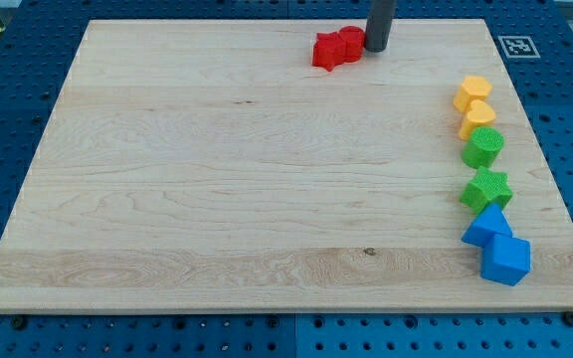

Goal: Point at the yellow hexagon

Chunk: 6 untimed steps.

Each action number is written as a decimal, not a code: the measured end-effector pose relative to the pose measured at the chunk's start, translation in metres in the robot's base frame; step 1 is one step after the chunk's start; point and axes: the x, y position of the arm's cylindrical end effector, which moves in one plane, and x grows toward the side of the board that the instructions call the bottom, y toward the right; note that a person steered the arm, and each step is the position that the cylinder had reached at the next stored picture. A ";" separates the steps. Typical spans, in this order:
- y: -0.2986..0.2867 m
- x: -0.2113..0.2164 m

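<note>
While the rod was seen standing at the view's top, my tip [377, 49] was set down on the wooden board [217, 189], w/ nothing carried, being a bare rod end.

Nearest to the tip, directly to its left in the view, a red block [351, 42] was found touching or all but touching it; contact couldn't be confirmed. Just beyond that, further left and slightly lower, a second red block [328, 52] of star-like shape was pressed against the first.

Further off, to the right of the tip and below it, the yellow hexagon [473, 92] was located near the board's right edge, well apart from the tip. Right under it, a second yellow block [477, 117] was seen touching it; exact shape unclear.

Still further down the same right-hand column, a green round block [483, 147] was placed, then a green star-like block [486, 189] touching or all but touching it.

Farthest from the tip, at the lower right, a blue triangular block [486, 228] and a blue cube [506, 260] were seen touching each other.

Around the board, a blue perforated table [8, 119] was visible, and a printed marker [516, 46] lay right of the tip, off the board's top corner.
</note>
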 end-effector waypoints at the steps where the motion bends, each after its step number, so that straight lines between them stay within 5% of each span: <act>1: 0.011 0.001; 3: 0.043 0.045; 6: 0.114 0.050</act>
